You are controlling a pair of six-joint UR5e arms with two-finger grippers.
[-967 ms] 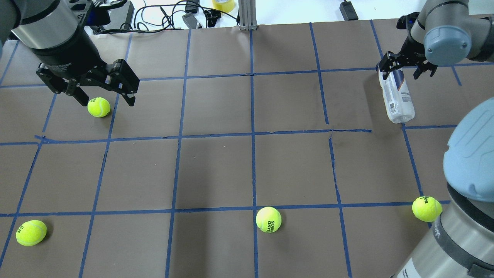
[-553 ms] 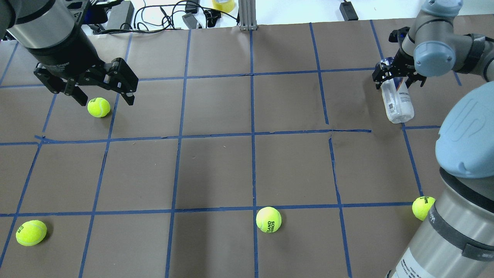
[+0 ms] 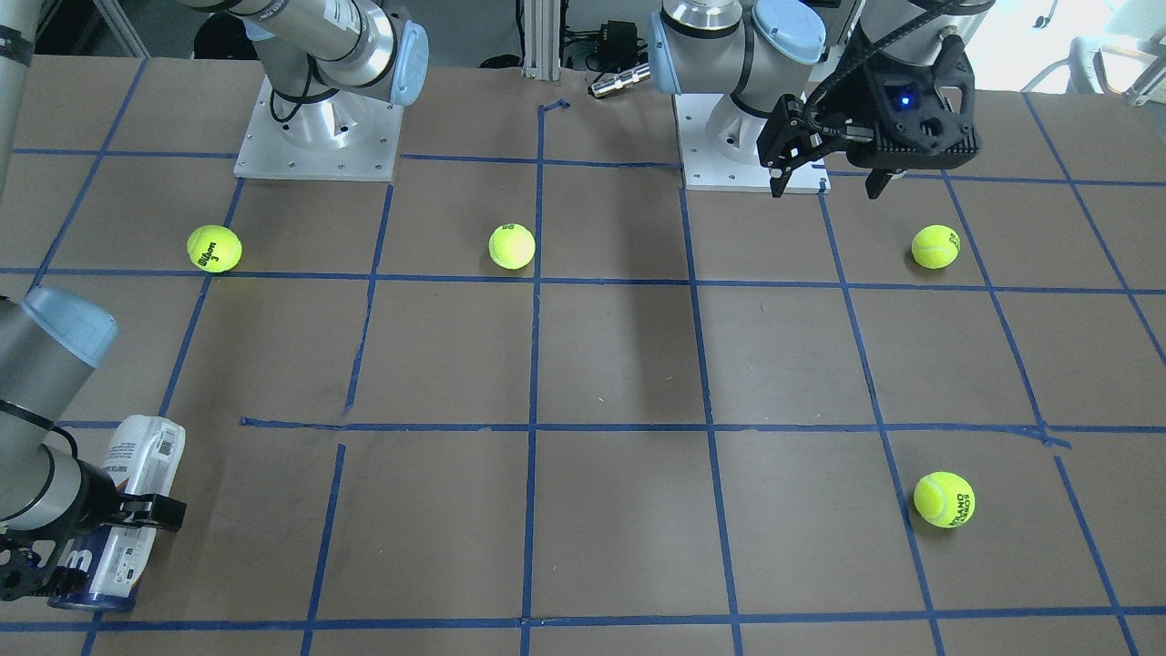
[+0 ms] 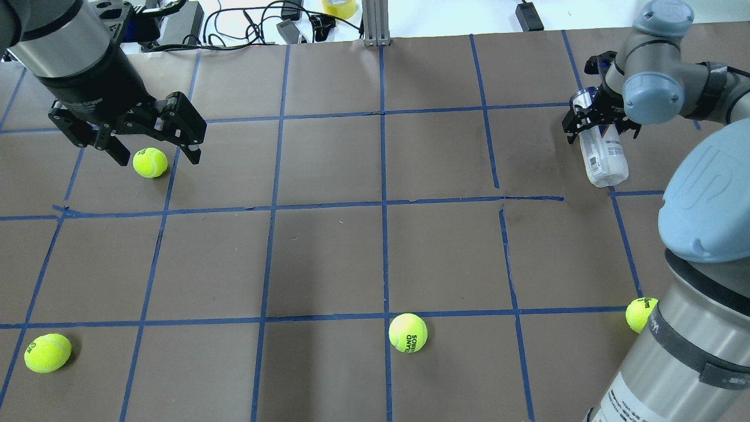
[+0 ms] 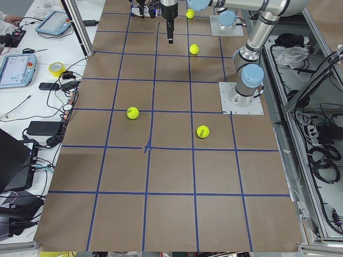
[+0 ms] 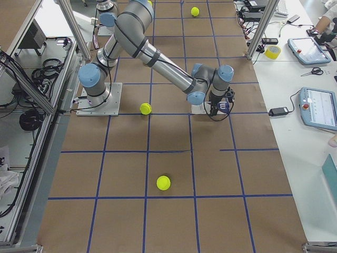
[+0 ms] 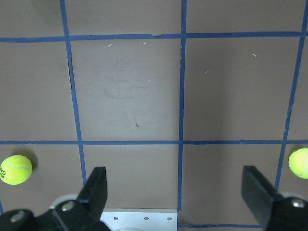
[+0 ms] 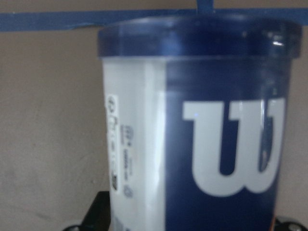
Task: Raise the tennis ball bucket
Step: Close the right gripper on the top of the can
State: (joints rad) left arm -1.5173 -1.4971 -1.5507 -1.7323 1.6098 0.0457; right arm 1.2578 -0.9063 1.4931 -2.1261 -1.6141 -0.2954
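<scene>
Brown paper with a blue tape grid covers the worktop. The tennis ball bucket lies on its side at the far right, dark blue rim toward the far edge, clear base toward the robot, barcode label up. The right pincer sits low over its rim end, one finger on each side of the can and close against its walls. The right wrist view is filled by the navy label and white "W", with a fingertip just outside each lower edge; whether the pads actually press the can, I cannot tell. The bucket rests on the paper. The left pincer hangs above the near left of the worktop, spread wide and holding nothing. Beyond it lies the far-left ball, untouched. Three more lie along the near side: the near-left ball, the middle ball, and the near-right ball, partly hidden behind the right arm.
</scene>
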